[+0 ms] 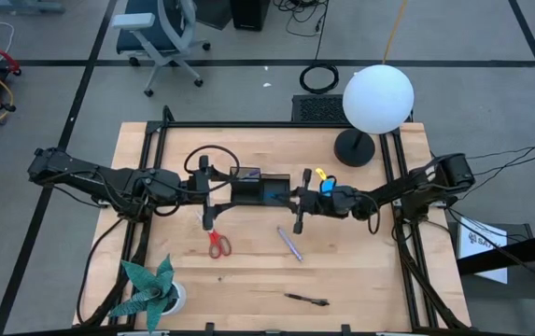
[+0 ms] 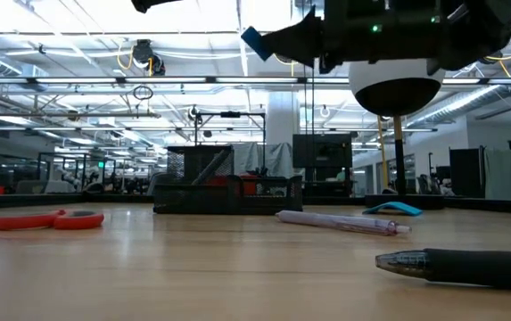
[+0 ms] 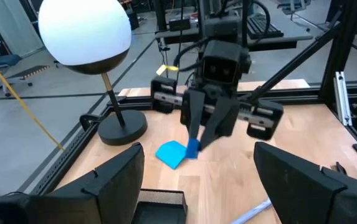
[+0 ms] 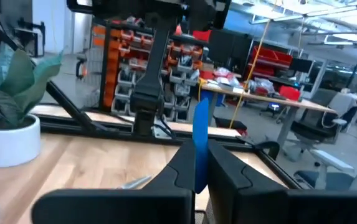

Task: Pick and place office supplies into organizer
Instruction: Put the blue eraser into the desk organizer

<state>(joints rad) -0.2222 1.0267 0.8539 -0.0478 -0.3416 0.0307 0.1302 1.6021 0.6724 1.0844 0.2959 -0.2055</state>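
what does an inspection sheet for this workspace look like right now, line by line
surface: wooden table, bare between the items
job's things: black organizer mid-table; red-handled scissors, purple pen and dark pen loose on the wood; blue notepad lying near the lamp; thin blue piece held in the right gripper
clutter: globe lamp at the back; teal paper plant at the front left corner
grippers: right gripper shut on the blue piece beside the organizer; left gripper open at the organizer's other side
cables: a black loop by the left arm
surroundings: office chair, coiled cable on the floor
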